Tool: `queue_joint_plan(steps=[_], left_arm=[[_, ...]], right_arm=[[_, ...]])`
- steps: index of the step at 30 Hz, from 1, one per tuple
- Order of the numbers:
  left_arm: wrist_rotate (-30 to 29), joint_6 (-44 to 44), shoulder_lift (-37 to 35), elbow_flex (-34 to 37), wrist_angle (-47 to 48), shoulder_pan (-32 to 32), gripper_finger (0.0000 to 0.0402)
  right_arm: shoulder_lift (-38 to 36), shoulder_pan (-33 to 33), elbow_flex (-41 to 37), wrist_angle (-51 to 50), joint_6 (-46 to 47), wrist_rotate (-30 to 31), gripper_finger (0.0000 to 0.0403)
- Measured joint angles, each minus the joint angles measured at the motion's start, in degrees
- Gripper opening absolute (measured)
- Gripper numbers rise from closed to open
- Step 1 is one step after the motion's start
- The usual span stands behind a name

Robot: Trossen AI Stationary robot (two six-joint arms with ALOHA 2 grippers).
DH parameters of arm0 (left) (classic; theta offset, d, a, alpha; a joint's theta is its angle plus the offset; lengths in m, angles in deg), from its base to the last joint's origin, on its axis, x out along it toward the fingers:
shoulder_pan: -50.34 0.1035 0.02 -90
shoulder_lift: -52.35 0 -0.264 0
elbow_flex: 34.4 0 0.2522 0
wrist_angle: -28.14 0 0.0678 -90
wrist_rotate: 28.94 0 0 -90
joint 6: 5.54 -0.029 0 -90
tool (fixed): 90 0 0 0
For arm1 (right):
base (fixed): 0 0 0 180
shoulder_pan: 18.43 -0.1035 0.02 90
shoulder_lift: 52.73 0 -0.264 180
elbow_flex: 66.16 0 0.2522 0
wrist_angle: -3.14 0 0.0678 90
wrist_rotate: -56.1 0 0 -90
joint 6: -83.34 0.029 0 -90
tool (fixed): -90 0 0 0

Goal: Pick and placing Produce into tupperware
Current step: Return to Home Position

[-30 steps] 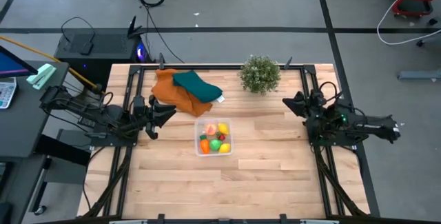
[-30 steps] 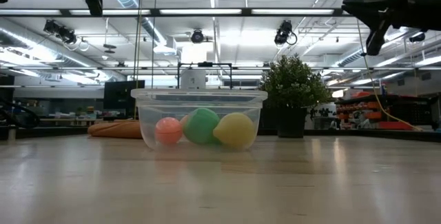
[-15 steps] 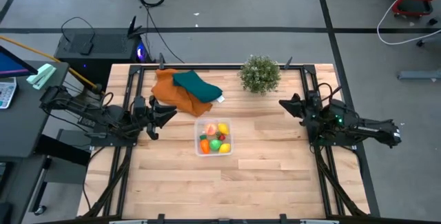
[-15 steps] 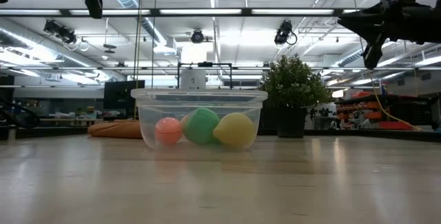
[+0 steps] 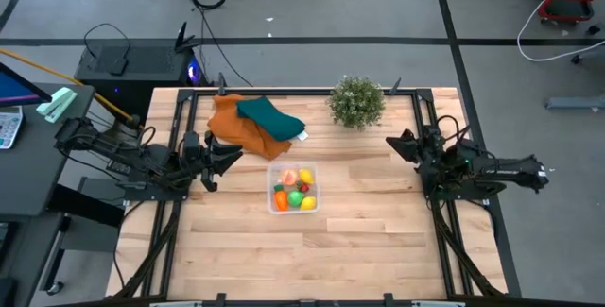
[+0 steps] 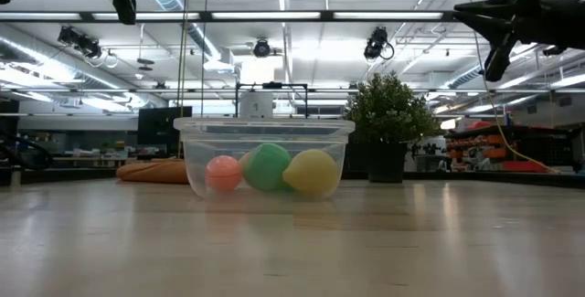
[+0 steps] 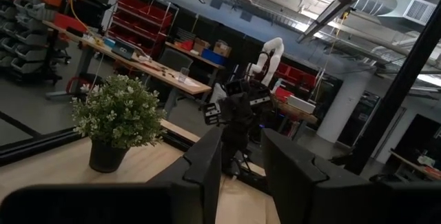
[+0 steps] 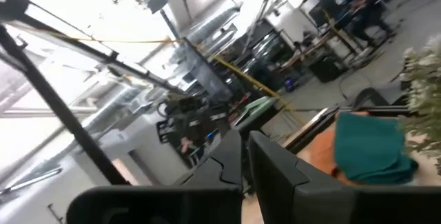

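Workshop: bright ceiling lights, benches and red racks behind a pale wooden table (image 5: 359, 241)
Tupperware: clear square tub (image 6: 265, 125) near the table's middle, upright, no lid on it
Produce: toy produce (image 5: 295, 189) heaped inside the tub; from above I count yellow, red, green, orange and peach; level with the wood, a peach-pink piece (image 6: 223, 173), a green piece (image 6: 268, 166) and a yellow piece (image 6: 312, 172) press against the near wall
Right claw (image 5: 395, 143): mine, raised off the wood by the table's right edge, well apart from the tub; fingers drawn to a thin slit with nothing between them
Left claw (image 5: 230, 155): waiting by the left edge, just beside the orange cloth (image 5: 232, 123); fingers parted, nothing held
Bystanders: teal cloth (image 5: 269, 116) on top of the orange one; potted plant (image 5: 357, 102) at the far edge; none of it my business
Progress: every piece I can find sits in the tub, so I judge the packing done and only parking left
Handling, produce: likely light, smooth and round; it would roll or squirt out of a hard pinch; I would take each across its widest middle, gently
Handling, tub: thin plastic, probably flexes and slides on wood; best taken by one wall just under the rim
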Motion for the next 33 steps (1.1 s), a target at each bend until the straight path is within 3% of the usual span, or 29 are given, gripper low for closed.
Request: queue_joint_plan(steps=[17,19,24,33], left_arm=[[0.02,-0.79,0.02,0.0,-1.91,0.0,0.0117],[0.47,-4.79,0.01,0.0,-6.24,-0.06,0.0114],[8.38,-17.78,-3.03,-0.1,-15.18,-0.09,0.0095],[10.17,-18.03,-17.28,-0.09,2.13,-0.07,0.0043]], right_arm=[[-0.01,-2.03,1.2,-4.19,-3.37,0.13,0.0],[0.0,-2.05,1.33,-4.12,-3.37,0.13,0.0],[0.01,-2.04,1.33,-4.24,-3.37,0.13,0.0],[0.02,-2.05,1.41,-4.26,-3.36,0.13,0.0]])
